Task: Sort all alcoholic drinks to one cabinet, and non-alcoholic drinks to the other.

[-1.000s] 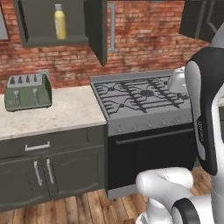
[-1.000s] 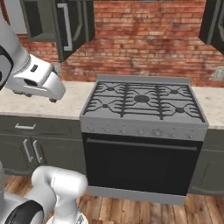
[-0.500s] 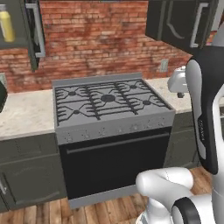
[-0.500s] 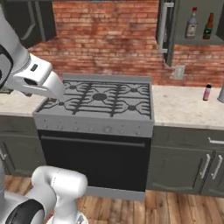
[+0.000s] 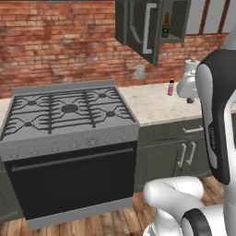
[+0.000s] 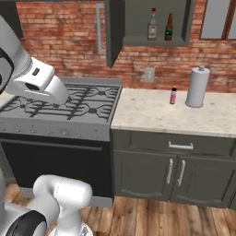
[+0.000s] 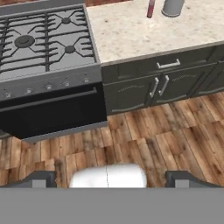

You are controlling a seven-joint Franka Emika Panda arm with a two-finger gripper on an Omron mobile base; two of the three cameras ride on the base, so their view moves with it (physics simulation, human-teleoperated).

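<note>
A dark grey-green wall cabinet hangs open above the counter, its door swung out with a pale bar handle. On its shelf stand a grey bottle with a red cap and a brown beer bottle. A small pink bottle with a black cap stands on the pale counter below. My gripper is open, its fingertips wide apart with nothing between them, well back from the counter and above the wooden floor. The other cabinet is out of view.
A gas stove with oven fills the left. A paper towel roll stands right of the pink bottle. Base cabinets with drawer and door handles run under the counter. A window is at the top right.
The whole picture has slid left: the base has driven right along the counter. Toaster and left cabinet left the views; the open right cabinet and pink bottle came in. The gripper stays open.
</note>
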